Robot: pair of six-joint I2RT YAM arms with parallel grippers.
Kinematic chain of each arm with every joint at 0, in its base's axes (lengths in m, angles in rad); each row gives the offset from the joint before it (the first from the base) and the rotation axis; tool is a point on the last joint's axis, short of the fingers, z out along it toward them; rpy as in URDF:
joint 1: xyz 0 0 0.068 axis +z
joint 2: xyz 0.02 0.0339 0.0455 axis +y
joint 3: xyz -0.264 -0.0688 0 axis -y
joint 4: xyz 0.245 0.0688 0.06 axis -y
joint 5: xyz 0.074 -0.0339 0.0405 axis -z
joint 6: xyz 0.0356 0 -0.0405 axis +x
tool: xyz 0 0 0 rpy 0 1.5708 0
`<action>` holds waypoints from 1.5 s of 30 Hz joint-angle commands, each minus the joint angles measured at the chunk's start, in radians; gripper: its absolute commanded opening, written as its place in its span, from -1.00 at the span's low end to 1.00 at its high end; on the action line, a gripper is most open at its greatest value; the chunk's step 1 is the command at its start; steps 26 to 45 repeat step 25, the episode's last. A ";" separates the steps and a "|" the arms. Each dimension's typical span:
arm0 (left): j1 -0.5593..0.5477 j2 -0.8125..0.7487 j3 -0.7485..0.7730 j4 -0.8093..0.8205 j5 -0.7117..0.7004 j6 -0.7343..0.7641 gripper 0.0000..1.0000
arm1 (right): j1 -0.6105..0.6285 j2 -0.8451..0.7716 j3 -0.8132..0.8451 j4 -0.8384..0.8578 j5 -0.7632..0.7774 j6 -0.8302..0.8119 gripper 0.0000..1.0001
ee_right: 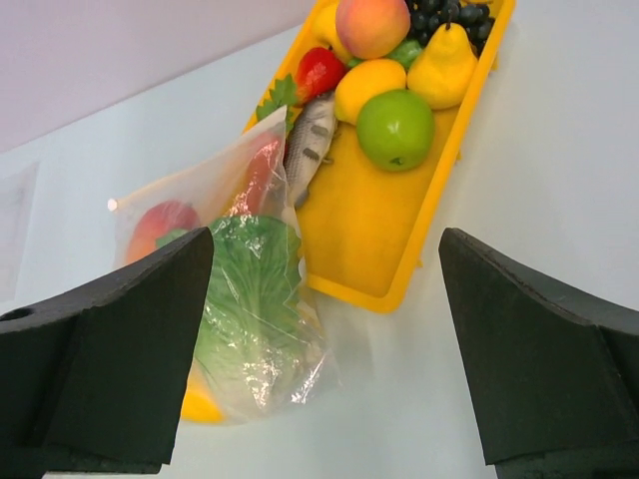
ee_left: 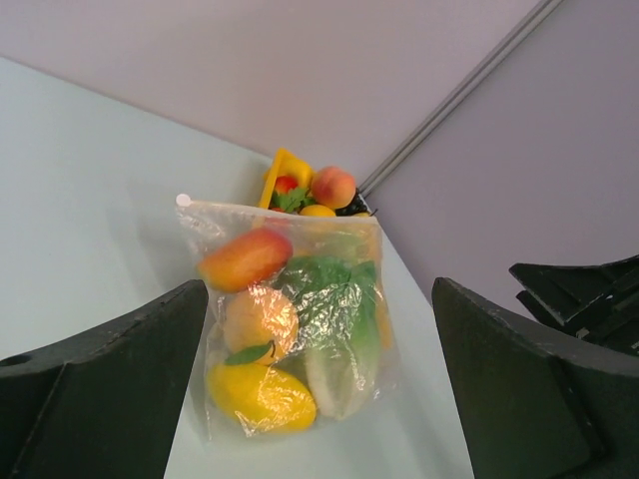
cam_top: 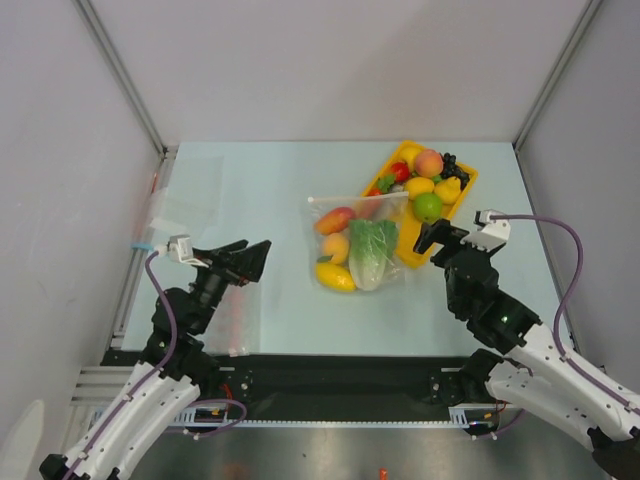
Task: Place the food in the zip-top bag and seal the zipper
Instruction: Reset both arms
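The clear, soft plastic zip-top bag (cam_top: 358, 262) lies flat in the middle of the pale blue-green desk (cam_top: 250, 180). Inside it are a red-orange toy mango (cam_top: 335, 218), an orange-pink toy peach (cam_top: 336, 247), a yellow lemon-like toy fruit (cam_top: 335, 277) and a green-white leafy toy lettuce (cam_top: 373, 252). Its thin whitish-pink zipper strip (cam_top: 350, 199) runs along the bag's upper edge, and I cannot tell whether it is pressed shut.

The main risk sits there. The strip's right end rests against the rim of the yellow plastic tray (cam_top: 471, 180), so it is not flat on the desk. A press at that end may slip off or shove the tray. The mango bulges just below the mouth and may hold the two lips apart. The bag looks light and the desk smooth, so a one-sided pinch would probably drag the bag rather than close it. Lifting it unsealed could spill the fruit.

The left pincer (cam_top: 250, 260), at the lower left, has its jaws spread wide and holds nothing, well apart from the bag. The right pincer (cam_top: 441, 238), equally wide and empty, hangs over the tray's lower end, just right of the bag.

The tray, up and right of the bag, holds a green toy apple (cam_top: 428, 207) and more toy fruit. These crowd the approach to the zipper from the right. A flat clear bag with a blue strip (cam_top: 175, 215) lies at the far left, out of the way.
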 commanded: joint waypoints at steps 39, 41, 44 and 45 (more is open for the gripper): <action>0.002 0.227 0.123 0.004 0.141 0.006 1.00 | -0.004 0.067 -0.040 0.141 -0.097 -0.024 0.99; 0.002 0.227 0.123 0.004 0.141 0.006 1.00 | -0.004 0.067 -0.040 0.141 -0.097 -0.024 0.99; 0.002 0.227 0.123 0.004 0.141 0.006 1.00 | -0.004 0.067 -0.040 0.141 -0.097 -0.024 0.99; 0.002 0.227 0.123 0.004 0.141 0.006 1.00 | -0.004 0.067 -0.040 0.141 -0.097 -0.024 0.99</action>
